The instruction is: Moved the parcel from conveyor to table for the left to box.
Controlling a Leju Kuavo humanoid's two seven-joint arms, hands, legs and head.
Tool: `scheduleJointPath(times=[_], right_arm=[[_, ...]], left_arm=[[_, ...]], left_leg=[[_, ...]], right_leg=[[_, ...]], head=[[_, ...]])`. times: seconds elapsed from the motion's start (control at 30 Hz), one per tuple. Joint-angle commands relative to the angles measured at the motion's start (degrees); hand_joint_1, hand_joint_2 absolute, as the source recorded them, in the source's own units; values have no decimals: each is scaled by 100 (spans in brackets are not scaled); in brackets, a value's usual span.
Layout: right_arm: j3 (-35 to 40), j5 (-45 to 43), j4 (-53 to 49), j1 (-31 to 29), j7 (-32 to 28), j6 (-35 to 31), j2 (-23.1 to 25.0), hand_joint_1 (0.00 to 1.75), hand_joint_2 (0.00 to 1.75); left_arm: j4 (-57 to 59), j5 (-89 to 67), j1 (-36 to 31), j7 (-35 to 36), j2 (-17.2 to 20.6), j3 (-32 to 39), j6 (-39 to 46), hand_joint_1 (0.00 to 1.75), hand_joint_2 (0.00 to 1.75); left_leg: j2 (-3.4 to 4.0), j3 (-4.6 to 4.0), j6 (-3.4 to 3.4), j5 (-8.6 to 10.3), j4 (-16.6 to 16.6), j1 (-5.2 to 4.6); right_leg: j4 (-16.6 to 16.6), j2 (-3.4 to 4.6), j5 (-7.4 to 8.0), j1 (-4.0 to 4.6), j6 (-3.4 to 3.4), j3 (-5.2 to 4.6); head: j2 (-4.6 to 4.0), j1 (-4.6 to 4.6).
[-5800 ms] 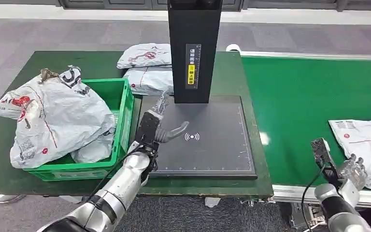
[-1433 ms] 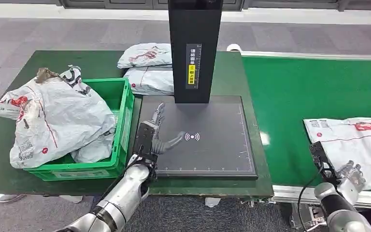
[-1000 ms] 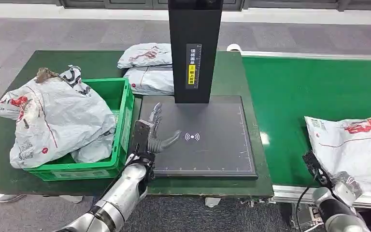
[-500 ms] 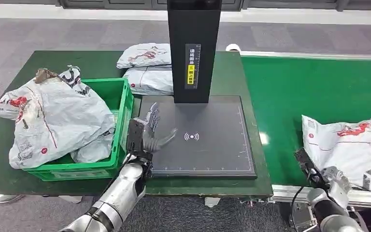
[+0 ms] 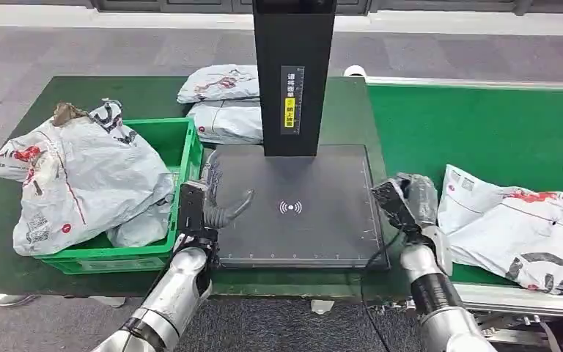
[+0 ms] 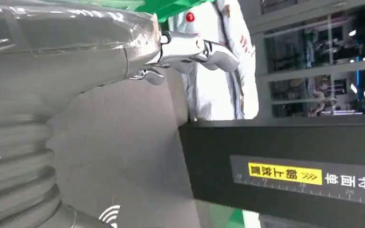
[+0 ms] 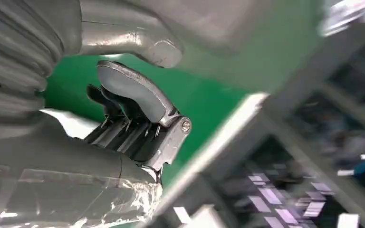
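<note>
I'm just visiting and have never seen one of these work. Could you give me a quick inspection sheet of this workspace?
Surface: dark green table with a black scanner pad; green conveyor beside it.
Job's things: white parcel on the conveyor; green box heaped with bags.
Clutter: two spare parcels behind the box.
Hands: left hand empty, fingers apart, at the pad's edge; right hand closed but empty, raised beside the parcel's end.
Cables: black cable along the right arm.
Surroundings: black scanner post; grey floor.

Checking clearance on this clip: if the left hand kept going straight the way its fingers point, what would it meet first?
Probably the black scanner column. The left hand hovers at the scanner pad's left edge, fingers pointing up-table; depth is unclear, so it could instead pass toward the grey parcels behind.
</note>
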Motion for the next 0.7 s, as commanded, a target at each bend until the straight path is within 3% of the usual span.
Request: scheduleJointPath(times=[0.03, 0.17, 0.27, 0.3, 0.33, 0.4, 0.43, 0.5, 0.7], right_arm=[[2523, -436, -918, -256, 93, 404, 276, 175, 175], [2980, -306, -754, -319, 88, 453, 306, 175, 175], [3217, -9, -446, -405, 541, -1, 396, 175, 175], [3102, -37, -315, -439, 786, -201, 373, 19, 175], [2949, 45, -189, -460, 1101, -530, 324, 0, 175], [2619, -212, -88, -431, 1178, -532, 112, 0, 175], [2385, -97, 68, -415, 1367, -920, -93, 0, 175], [2013, -224, 257, -372, 1140, -965, -330, 0, 175], [1862, -165, 320, -370, 991, -945, -258, 0, 175]], left_arm=[[379, -102, -619, -55, 119, 119, 154, 0, 175], [474, -82, -721, -49, 93, 87, 137, 0, 175], [576, -42, -759, -53, 44, 40, 141, 0, 175], [580, -12, -720, -62, 30, 32, 151, 0, 175], [571, 10, -685, -64, 27, 52, 206, 0, 175], [532, 48, -616, -52, 58, 59, 218, 0, 175], [506, 88, -576, -31, 73, 82, 221, 0, 175], [446, 131, -528, 2, 99, 77, 179, 0, 175], [434, 139, -533, 14, 98, 65, 189, 0, 175]], left_leg=[[34, 2, -7, -7, 4, 4], [9, 5, -6, -3, 1, 4], [19, 8, -8, -7, 1, 5], [23, 14, -8, -9, -1, 6], [12, 9, -8, -4, -1, 3], [-3, 10, -8, -1, -4, 4], [-9, 17, -8, 0, -9, 3], [-25, 18, -4, 3, -10, 6], [-3, 7, -7, -3, -2, -2]], right_leg=[[4, 31, 1, 5, -8, -9], [-1, 5, -1, 5, -6, 1], [-1, 13, -1, 7, -7, 5], [-3, 14, -2, 8, -8, 10], [-1, 9, -2, 4, -6, 6], [-7, -5, -3, 6, -5, 12], [-10, -14, -5, 5, -7, 21], [-20, -29, -3, 8, -3, 29], [-8, -5, -2, 0, -3, 11]], head=[[0, -2], [0, 0], [0, 0], [0, 0], [0, 0], [0, 0], [0, -2], [0, 0], [0, 0]])
